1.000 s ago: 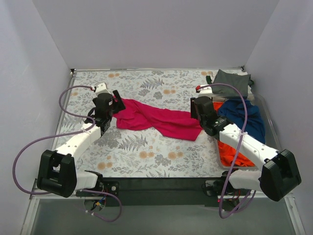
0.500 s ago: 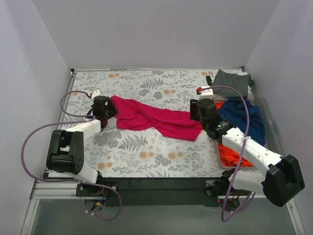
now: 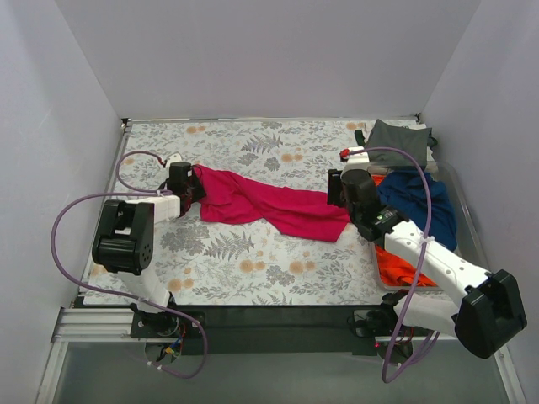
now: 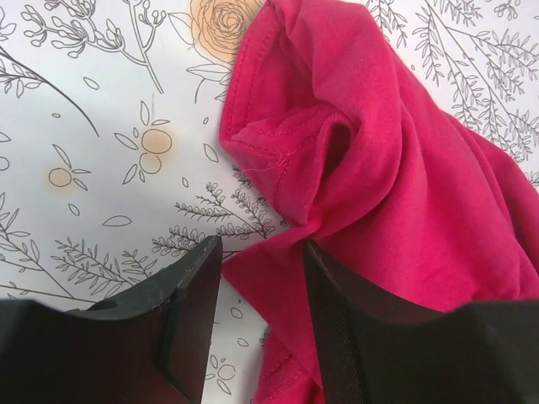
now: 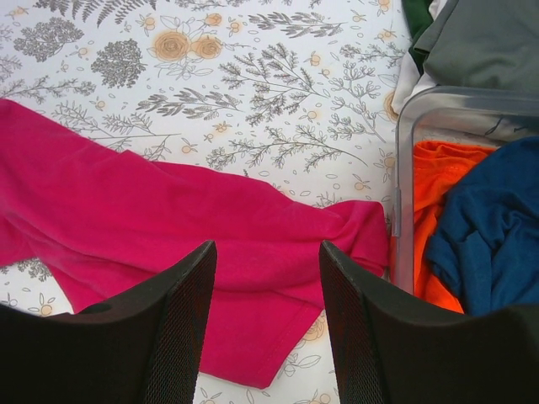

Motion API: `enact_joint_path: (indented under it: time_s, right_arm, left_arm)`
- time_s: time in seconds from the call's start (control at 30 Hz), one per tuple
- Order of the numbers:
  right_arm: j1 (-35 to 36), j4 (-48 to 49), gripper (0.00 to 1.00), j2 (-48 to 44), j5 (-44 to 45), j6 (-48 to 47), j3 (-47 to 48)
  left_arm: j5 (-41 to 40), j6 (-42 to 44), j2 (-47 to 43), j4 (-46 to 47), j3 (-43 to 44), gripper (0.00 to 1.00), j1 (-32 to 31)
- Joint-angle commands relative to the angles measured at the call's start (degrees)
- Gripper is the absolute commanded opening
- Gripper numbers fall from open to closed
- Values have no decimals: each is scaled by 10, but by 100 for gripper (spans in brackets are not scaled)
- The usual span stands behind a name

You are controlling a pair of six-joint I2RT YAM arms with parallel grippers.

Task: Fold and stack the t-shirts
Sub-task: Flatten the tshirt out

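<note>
Over the last second the left arm has folded back at the elbow, bringing the left gripper (image 4: 261, 252) low over the left end of the crumpled magenta-pink cotton t-shirt (image 3: 269, 202). The shirt lies across the middle of the floral-patterned tablecloth (image 3: 253, 261). The jaws stand apart, straddling a fold of hem, not closed on it. The right gripper (image 5: 265, 252) has barely shifted and hovers over the shirt's right end, jaws apart and empty. We judge both ends are about to be pinched for spreading. The bright orange tee (image 5: 438, 168) and navy blue tee (image 5: 488, 219) wait in the clear plastic bin (image 5: 402, 168) at centre right. The dark grey-green tee (image 5: 497, 42) lies at upper right.
</note>
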Motion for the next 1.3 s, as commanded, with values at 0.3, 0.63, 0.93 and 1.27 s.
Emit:
enact_joint_path:
  time_s: [0.3,0.63,0.93,1.27]
  right_arm:
    - [-2,23,47,-19,-3,2,-10]
    - [-2,23,47,-28,2,1,-16]
    - [-2,23,47,-28,3,1,-16]
    - [-2,-15,49,-29,-42,26,-51]
  left_arm:
    - [-32,5,-35,-20,-4,36,3]
    - [-37,6,-3,-49,18,32,3]
    - [-23,8,5,-62,25,18,3]
    - [-16,2,-77,-52,25,0,15]
